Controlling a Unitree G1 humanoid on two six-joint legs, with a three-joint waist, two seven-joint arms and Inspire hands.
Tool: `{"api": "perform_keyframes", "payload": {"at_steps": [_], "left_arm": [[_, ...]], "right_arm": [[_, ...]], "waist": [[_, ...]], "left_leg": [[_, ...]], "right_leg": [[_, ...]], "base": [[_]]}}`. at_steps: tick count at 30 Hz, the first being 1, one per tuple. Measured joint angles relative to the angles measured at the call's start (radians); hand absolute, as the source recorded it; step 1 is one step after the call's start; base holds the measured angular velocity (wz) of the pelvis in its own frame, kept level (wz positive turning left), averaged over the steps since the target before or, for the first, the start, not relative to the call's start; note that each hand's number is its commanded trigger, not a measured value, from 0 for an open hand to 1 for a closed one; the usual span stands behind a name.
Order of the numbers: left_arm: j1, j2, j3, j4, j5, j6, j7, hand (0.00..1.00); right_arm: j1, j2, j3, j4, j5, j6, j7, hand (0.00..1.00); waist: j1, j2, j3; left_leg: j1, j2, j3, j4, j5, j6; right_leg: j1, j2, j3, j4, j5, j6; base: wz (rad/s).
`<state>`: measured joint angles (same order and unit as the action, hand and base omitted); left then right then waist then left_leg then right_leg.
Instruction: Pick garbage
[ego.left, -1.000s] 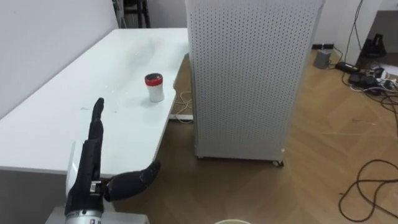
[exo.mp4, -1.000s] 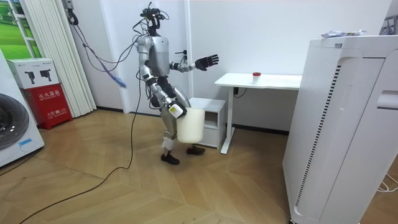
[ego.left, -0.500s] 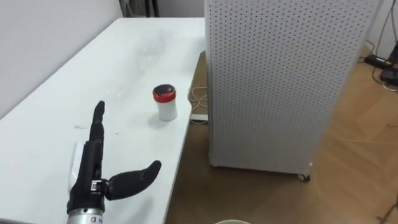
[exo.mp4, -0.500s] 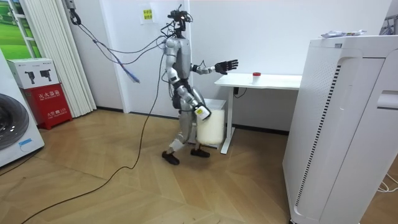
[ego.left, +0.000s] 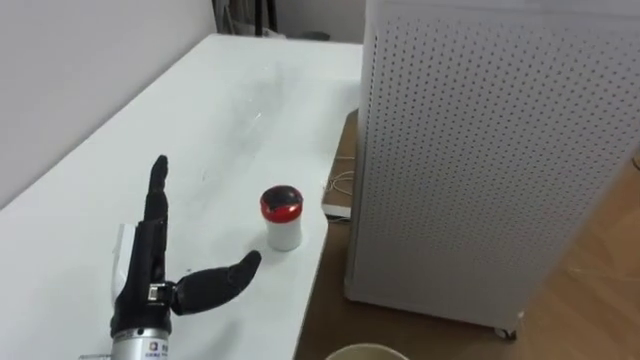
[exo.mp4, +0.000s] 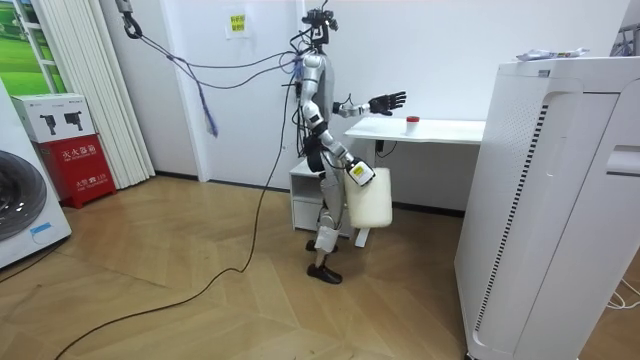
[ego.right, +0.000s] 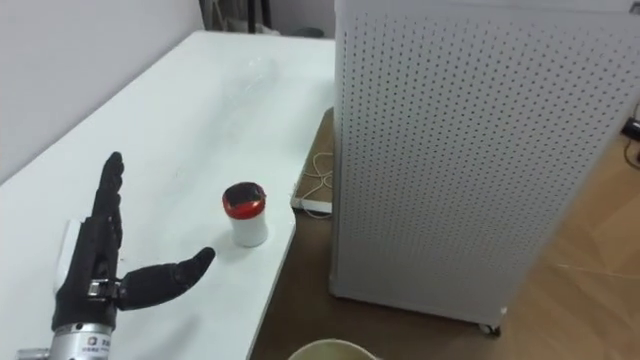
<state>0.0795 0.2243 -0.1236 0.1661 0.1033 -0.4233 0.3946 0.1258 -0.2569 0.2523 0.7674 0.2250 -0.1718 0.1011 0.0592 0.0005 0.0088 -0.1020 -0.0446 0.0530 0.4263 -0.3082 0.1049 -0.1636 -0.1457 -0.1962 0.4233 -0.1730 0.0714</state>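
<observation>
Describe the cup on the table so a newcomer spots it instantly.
Find the long white table left of the tall perforated white unit. Near its right edge stands a small white cup, upright, marked out by its red-rimmed dark lid.

Your two head eyes look down on the desk (ego.left: 230, 120) from close, sharing it and the perforated white unit (ego.left: 500, 150); your room camera stands well back, seeing both from the side.

Home-style test rm: washer (exo.mp4: 18, 218), curtain (exo.mp4: 85, 90), white desk (exo.mp4: 450, 131).
</observation>
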Motion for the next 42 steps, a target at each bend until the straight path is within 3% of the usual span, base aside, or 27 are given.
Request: {"api": "perform_keyframes", "payload": {"at_steps": [3,12,20,22,23,24,25,26,27,30,36,42], "left_arm": [[0.002,0.002,-0.001,0.000,0.017,0.000,0.011,0.00],[0.003,0.031,-0.001,-0.011,-0.013,0.006,0.006,0.00],[0.035,0.033,-0.022,-0.011,-0.013,0.008,-0.014,0.00],[0.044,0.033,-0.032,-0.010,-0.013,0.012,-0.015,0.00],[0.042,0.035,-0.042,-0.009,-0.014,0.018,-0.017,0.00],[0.036,0.033,-0.060,-0.009,-0.017,0.021,-0.017,0.00],[0.021,0.032,-0.078,-0.010,-0.016,0.022,-0.018,0.00],[-0.002,0.029,-0.101,-0.010,-0.013,0.024,-0.024,0.00],[0.003,0.031,-0.109,-0.008,-0.013,0.027,-0.027,0.00],[0.023,0.044,-0.093,-0.006,-0.015,0.047,-0.034,0.00],[0.030,0.038,-0.074,-0.007,-0.013,0.047,-0.042,0.00],[0.035,0.034,-0.074,-0.007,-0.013,0.053,-0.058,0.00]], "right_arm": [[0.001,-0.002,0.000,0.000,-0.009,0.000,0.022,1.00],[-0.001,-0.005,-0.008,-0.003,-0.034,0.000,0.044,1.00],[-0.002,-0.004,-0.007,-0.022,-0.034,-0.002,0.057,1.00],[-0.002,-0.005,-0.006,-0.024,-0.034,-0.002,0.056,1.00],[-0.005,-0.004,0.000,-0.024,-0.032,-0.002,0.053,1.00],[-0.004,0.000,0.001,-0.020,-0.025,-0.002,0.051,1.00],[-0.004,-0.003,-0.006,-0.020,-0.021,-0.004,0.048,1.00],[-0.008,-0.009,-0.026,-0.010,-0.017,0.001,0.042,1.00],[-0.009,-0.008,-0.025,-0.010,-0.019,0.001,0.043,1.00],[-0.007,-0.003,-0.019,-0.037,-0.041,0.000,0.053,1.00],[-0.005,-0.002,-0.001,-0.051,-0.043,0.002,0.066,1.00],[-0.004,-0.013,-0.006,-0.051,-0.049,0.022,0.078,1.00]], "waist": [[0.000,0.000,0.0001],[-0.001,-0.001,0.0001],[-0.001,-0.003,-0.0012],[-0.003,-0.005,-0.0008],[-0.004,-0.019,0.0097],[-0.007,-0.043,0.0161],[-0.009,-0.038,0.0137],[0.000,-0.035,0.0044],[0.031,-0.035,0.0042],[0.055,-0.027,0.0065],[0.020,-0.013,0.0044],[-0.002,-0.014,0.0038]], "left_leg": [[0.014,0.017,-0.001,-0.031,0.008,-0.015],[0.109,0.027,0.000,-0.136,0.020,-0.030],[0.135,0.032,-0.013,-0.160,0.029,-0.044],[0.129,0.031,0.001,-0.136,0.029,-0.046],[0.081,0.022,0.022,-0.033,0.030,-0.060],[0.008,0.013,0.029,-0.013,0.020,-0.088],[-0.035,0.024,0.024,-0.064,0.037,-0.095],[-0.093,0.037,0.068,-0.072,0.105,-0.049],[-0.088,0.039,0.099,-0.089,0.111,-0.041],[-0.056,0.038,0.083,-0.098,0.110,-0.041],[-0.030,0.032,0.081,-0.132,0.116,-0.052],[-0.007,0.039,0.081,-0.154,0.123,-0.064]], "right_leg": [[0.022,0.024,0.000,-0.047,0.004,-0.007],[0.094,0.051,0.017,-0.143,0.008,-0.006],[0.132,0.063,0.007,-0.188,0.009,-0.007],[0.155,0.056,0.035,-0.215,0.014,-0.013],[0.184,0.039,0.109,-0.248,0.022,-0.011],[0.195,0.019,0.203,-0.274,0.027,-0.002],[0.183,0.018,0.221,-0.270,0.026,0.001],[0.143,0.006,0.224,-0.250,0.007,0.025],[0.122,0.011,0.185,-0.236,0.005,0.029],[0.131,0.014,0.110,-0.243,0.021,0.019],[0.152,0.021,0.105,-0.268,0.025,0.023],[0.150,0.031,0.100,-0.250,0.030,0.014]], "base": [[0.00],[-0.06],[0.00],[0.08],[0.35],[0.55],[0.71],[0.36],[0.09],[-0.33],[-0.12],[-0.10]]}}
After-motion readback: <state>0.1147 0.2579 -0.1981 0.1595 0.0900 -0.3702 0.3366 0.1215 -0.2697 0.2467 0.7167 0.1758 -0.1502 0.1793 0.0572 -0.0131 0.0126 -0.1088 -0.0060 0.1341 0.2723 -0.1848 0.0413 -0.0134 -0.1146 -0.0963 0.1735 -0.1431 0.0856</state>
